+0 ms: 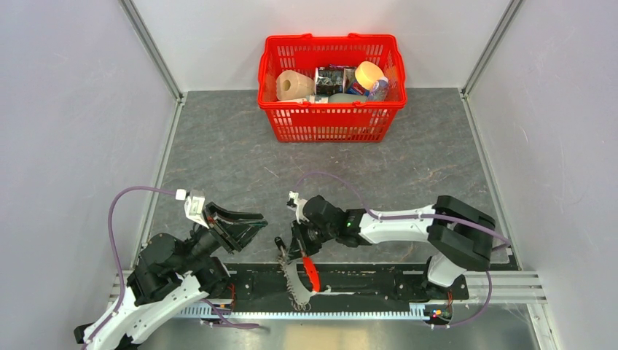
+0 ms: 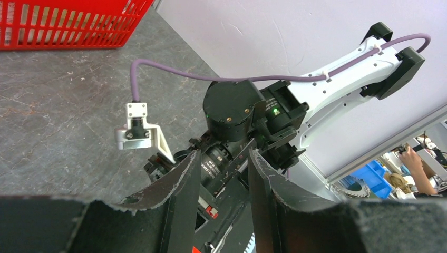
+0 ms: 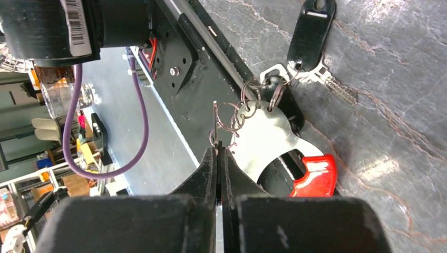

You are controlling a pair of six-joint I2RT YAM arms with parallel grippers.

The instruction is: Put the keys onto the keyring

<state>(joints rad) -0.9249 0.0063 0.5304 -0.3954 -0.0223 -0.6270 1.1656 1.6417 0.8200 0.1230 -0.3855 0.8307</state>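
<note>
Grip state: right tool (image 3: 218, 152) is closed on keyring (image 3: 263, 137) wire ring.
Keys (image 3: 312, 29) lie upper right of wrist view on worktop (image 3: 400, 105), touching ring cluster. Left tool (image 2: 221, 179) stands half-open, empty.

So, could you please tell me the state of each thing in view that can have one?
Red-strapped keyring with silvery rings: lying at the table's near edge.
Small black-headed key with silvery blade: flat on the table beside the rings; whether threaded, unclear.
Right gripper: shut on one thin keyring ring.
Left gripper: open, empty.
Red plastic basket: upright, filled.
</note>
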